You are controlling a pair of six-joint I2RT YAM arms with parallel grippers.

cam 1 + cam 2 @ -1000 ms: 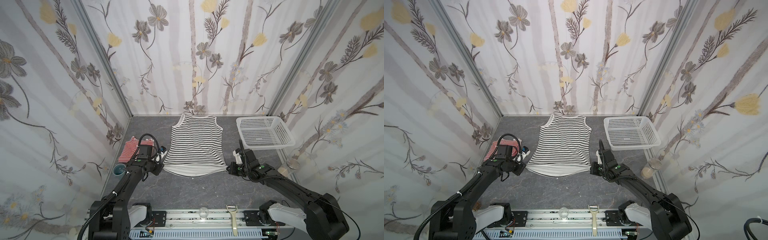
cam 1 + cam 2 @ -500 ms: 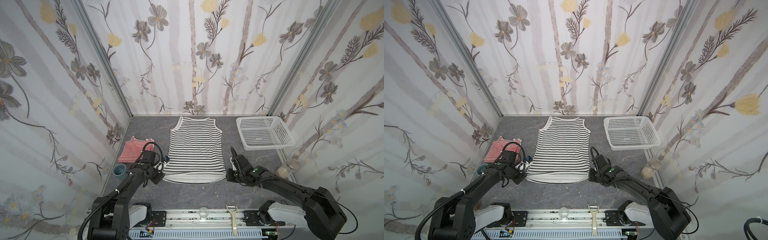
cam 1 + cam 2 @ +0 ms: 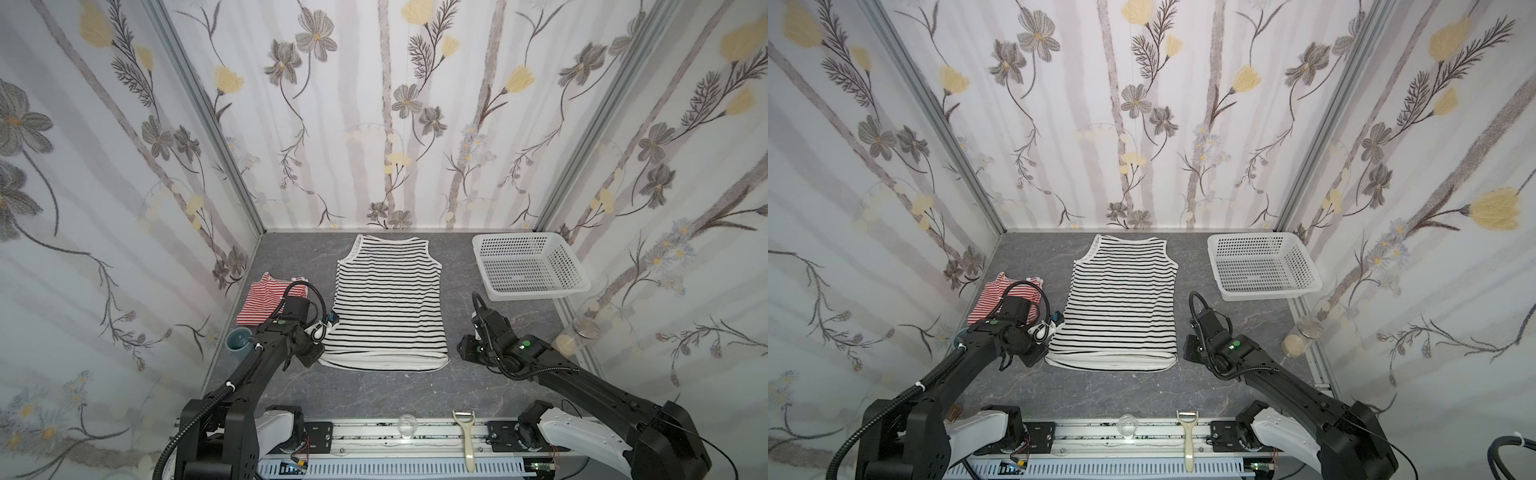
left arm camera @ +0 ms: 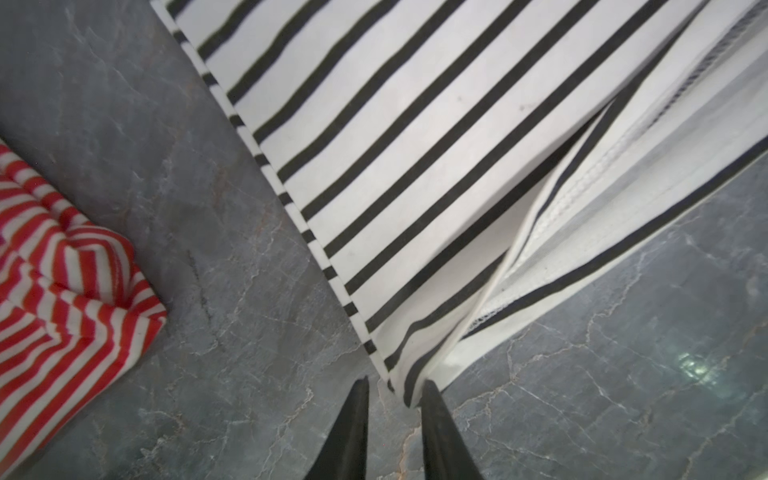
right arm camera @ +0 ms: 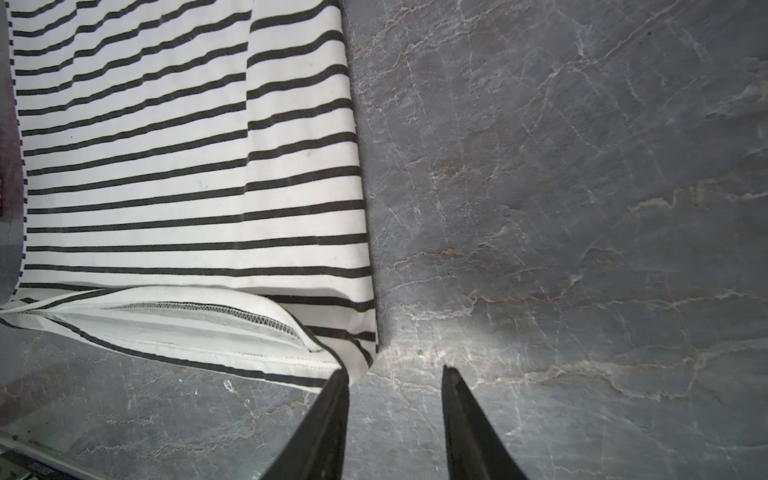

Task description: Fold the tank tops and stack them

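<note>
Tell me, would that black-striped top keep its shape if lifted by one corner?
Probably not: the black-striped top lies flat and looks thin, so it would likely droop. Its hem gapes open in the right wrist view, suggesting loose layers that may part. If pushed, it would probably bunch rather than slide whole, since a crease runs down it.

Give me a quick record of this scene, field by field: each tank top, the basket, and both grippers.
black-striped tank top: spread flat mid-table, hem toward the arms
red-striped tank top: bunched, left of it
basket: empty, far right
left gripper: open, at hem's left corner
right gripper: open, beside hem's right corner
</note>
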